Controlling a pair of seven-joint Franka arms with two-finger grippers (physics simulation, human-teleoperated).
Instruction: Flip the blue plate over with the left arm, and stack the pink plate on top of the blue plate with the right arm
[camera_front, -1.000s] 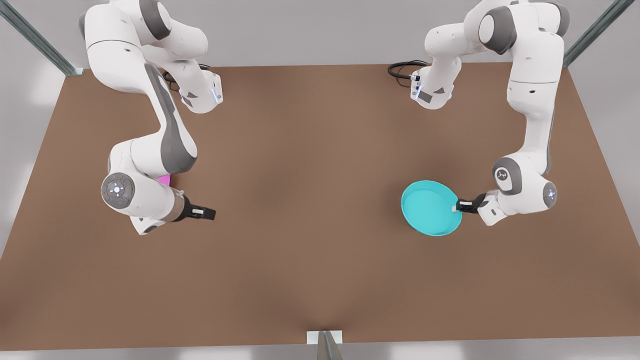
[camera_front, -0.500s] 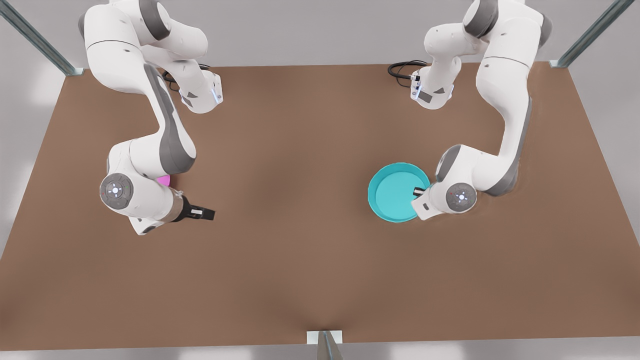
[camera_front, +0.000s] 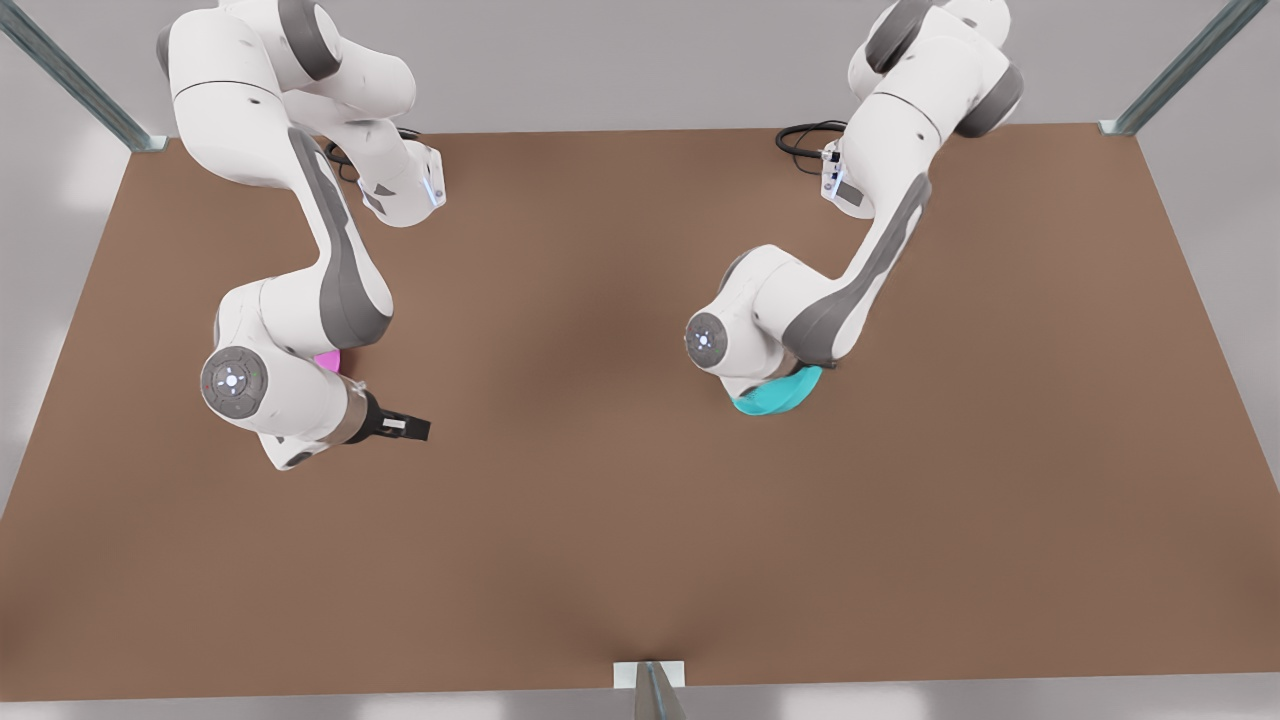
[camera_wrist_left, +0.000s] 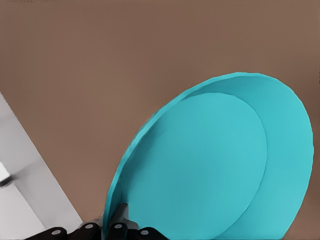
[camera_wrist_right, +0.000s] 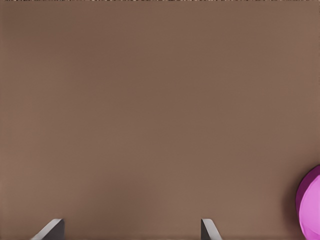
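Observation:
The blue plate (camera_front: 772, 399) hangs tilted above the table, mostly hidden under the left arm's wrist at the front view's right. Its flat turquoise face (camera_wrist_left: 210, 170) looms large in the left wrist view, where my left gripper (camera_wrist_left: 112, 227) is shut on its rim. The pink plate (camera_front: 328, 361) peeks out from under the right arm at the front view's left, and its edge (camera_wrist_right: 311, 207) appears in the right wrist view. My right gripper (camera_front: 405, 427) hovers just beside it, toward the table's middle. It is open (camera_wrist_right: 131, 231) with nothing between its fingers.
The brown table (camera_front: 640, 540) stretches wide between and in front of the two arms. A black cable (camera_front: 805, 135) loops at the back edge near the left arm's base. Metal posts (camera_front: 1180, 65) stand at the back corners.
The left arm has swung toward the front view's left, carrying the blue plate and tipping it on edge until the wrist covers most of it. The right arm has stayed put.

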